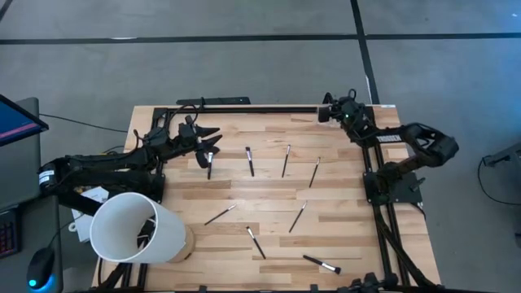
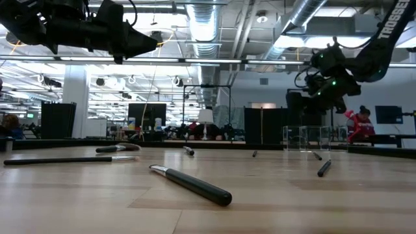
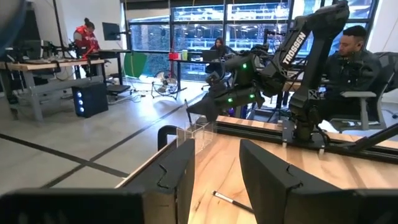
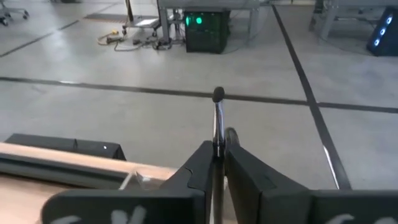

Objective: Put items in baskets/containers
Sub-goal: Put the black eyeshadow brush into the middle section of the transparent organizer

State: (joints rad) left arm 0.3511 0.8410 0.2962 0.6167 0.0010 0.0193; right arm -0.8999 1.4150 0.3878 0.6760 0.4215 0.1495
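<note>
Several thin makeup brushes lie flat on the wooden table, among them one [image 1: 250,161] at the far middle and one [image 1: 321,264] near the front edge. The small clear holder [image 3: 196,134] stands at the far right by the frame rail. Just above it, my right gripper [image 4: 217,149] is shut on a brush [image 4: 217,118]. At the far left my left gripper [image 3: 217,149] hangs level and open, with nothing between its fingers, above a lying brush [image 1: 210,165]. My right gripper pinches a makeup brush between its two fingers, which lie along it. The silvery shaft [image 4: 217,138] and dark tip [image 4: 218,94] stick out past the fingertips. The brush is lifted clear of the table; the fingers hide its other end.
A big white lampshade stands upright at the near left corner, its open top facing up. A black frame rail [image 1: 244,108] runs along the far edge and down the right side. People sit and stand in the room beyond.
</note>
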